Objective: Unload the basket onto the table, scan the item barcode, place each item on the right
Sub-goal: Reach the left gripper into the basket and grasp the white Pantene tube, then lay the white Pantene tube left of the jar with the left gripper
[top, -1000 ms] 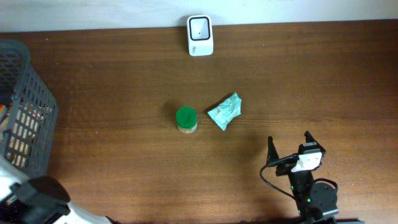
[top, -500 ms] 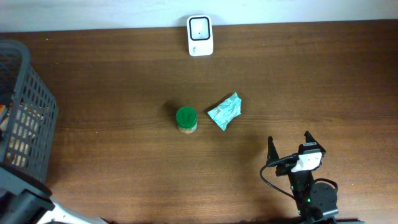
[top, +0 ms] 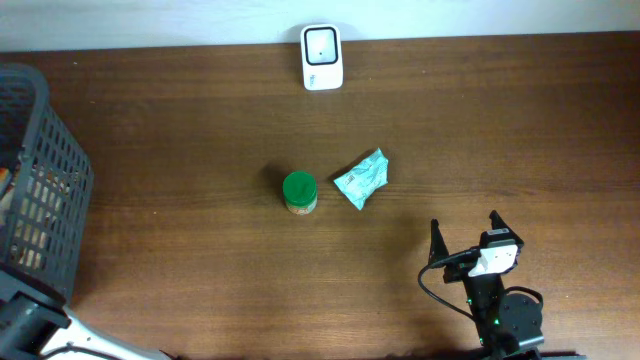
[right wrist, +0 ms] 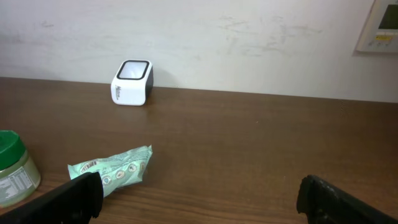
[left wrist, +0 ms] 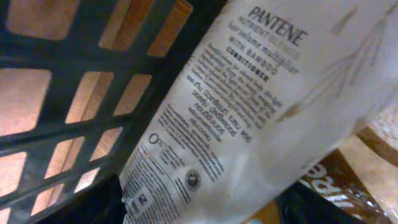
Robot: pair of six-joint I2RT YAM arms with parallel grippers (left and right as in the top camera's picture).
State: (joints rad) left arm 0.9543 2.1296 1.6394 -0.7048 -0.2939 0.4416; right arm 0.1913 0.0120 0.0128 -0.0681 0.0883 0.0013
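Observation:
The left wrist view is filled by a white Pantene conditioner pack [left wrist: 249, 106] lying inside the dark grey mesh basket [left wrist: 93, 81]. My left gripper [left wrist: 199, 214] straddles its lower end. Dark fingers [left wrist: 81, 208] show at the bottom left and bottom right, close against the pack. Whether they press on it is unclear. No barcode shows on the printed side. The white scanner [top: 321, 57] stands at the table's far edge. My right gripper [top: 465, 235] rests open near the front right, with nothing between its fingers [right wrist: 74, 196].
A green-lidded jar [top: 299, 192] and a mint-green packet [top: 361, 179] lie mid-table. The basket [top: 40, 170] stands at the left edge. A brown printed pack [left wrist: 348, 180] lies under the Pantene pack. A white wall runs behind the scanner [right wrist: 132, 83].
In the overhead view the left arm's base at the bottom-left corner has shifted, and less of it shows. The right arm and the table objects have not moved.

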